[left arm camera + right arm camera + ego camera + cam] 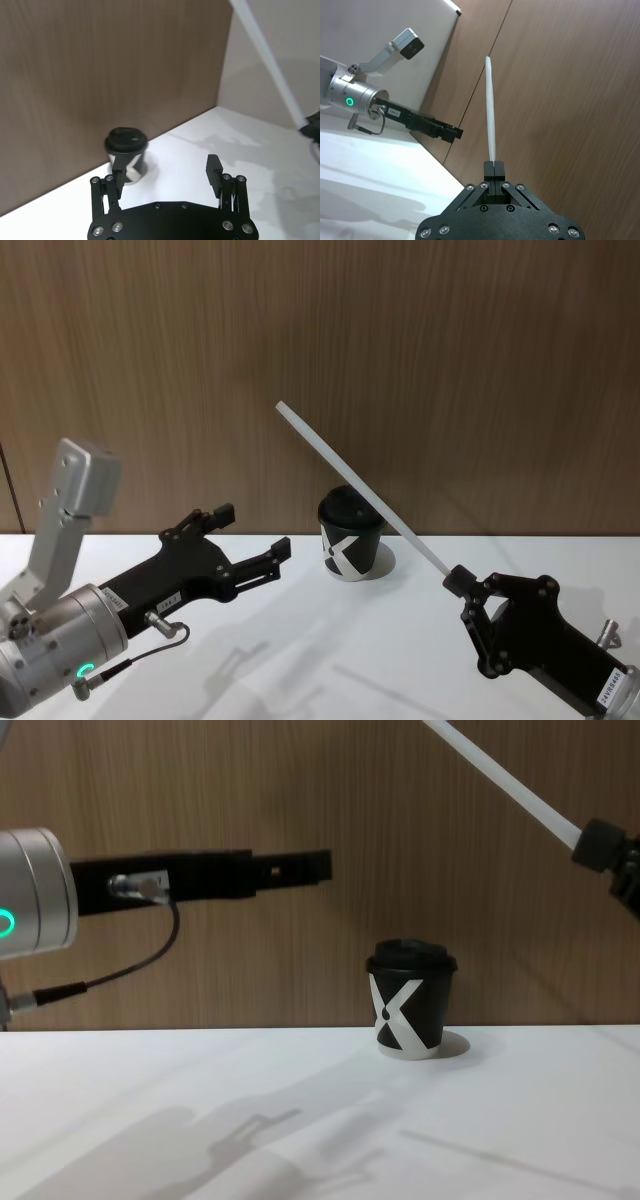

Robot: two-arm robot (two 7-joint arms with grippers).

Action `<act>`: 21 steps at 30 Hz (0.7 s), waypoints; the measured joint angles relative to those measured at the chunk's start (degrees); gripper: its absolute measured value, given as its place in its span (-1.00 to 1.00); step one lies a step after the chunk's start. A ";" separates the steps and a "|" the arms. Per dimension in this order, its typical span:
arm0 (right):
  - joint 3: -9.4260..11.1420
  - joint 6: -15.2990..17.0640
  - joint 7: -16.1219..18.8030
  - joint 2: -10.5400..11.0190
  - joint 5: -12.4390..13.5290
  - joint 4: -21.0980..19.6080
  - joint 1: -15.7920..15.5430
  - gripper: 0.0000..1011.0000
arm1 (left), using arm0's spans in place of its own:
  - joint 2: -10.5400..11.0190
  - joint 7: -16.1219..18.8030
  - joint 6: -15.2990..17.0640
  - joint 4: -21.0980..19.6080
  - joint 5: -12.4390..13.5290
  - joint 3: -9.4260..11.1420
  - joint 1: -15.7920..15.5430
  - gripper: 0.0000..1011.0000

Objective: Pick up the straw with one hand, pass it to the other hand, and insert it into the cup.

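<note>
Head view tells most of it: the right claw (458,580) is pressed shut on the very bottom end of the straw (360,485), and the rest of that long white tube slants up and over toward the robot's left. The left claw (255,532) hangs over the bench (300,660), left of the cup (352,540), fingers (281,549) spread wide with nothing between them.

What I'd worry about: the straw is pinched right at its tip, so there's a lot of lever sticking out past the grip. If the left claw bumps it on the way in instead of closing cleanly around it, I reckon it pivots in the right claw or pops out altogether. It's also a skinny target, so closing a bit off line means grabbing air. And if the right claw lets go before the left one has a proper pinch, the straw drops to the bench and could knock the cup, which looks light enough to tip.

Where things sit: the straw's free end is higher than the left claw and well apart from it, no contact at all. In the chest view the tube runs well above the cup's lid (411,955), so it's nowhere near going in, and the handover isn't done yet
</note>
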 joint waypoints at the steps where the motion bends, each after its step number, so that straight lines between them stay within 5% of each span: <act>1: 0.00 -0.01 0.01 0.00 0.00 0.01 0.01 -1.00 | 0.00 -0.36 0.26 0.00 -0.51 -0.12 -0.08 0.98; 21: 0.00 -0.09 0.04 0.00 0.01 0.03 0.07 -1.00 | -3.65 -11.75 7.12 3.22 -18.63 -2.26 -2.29 0.98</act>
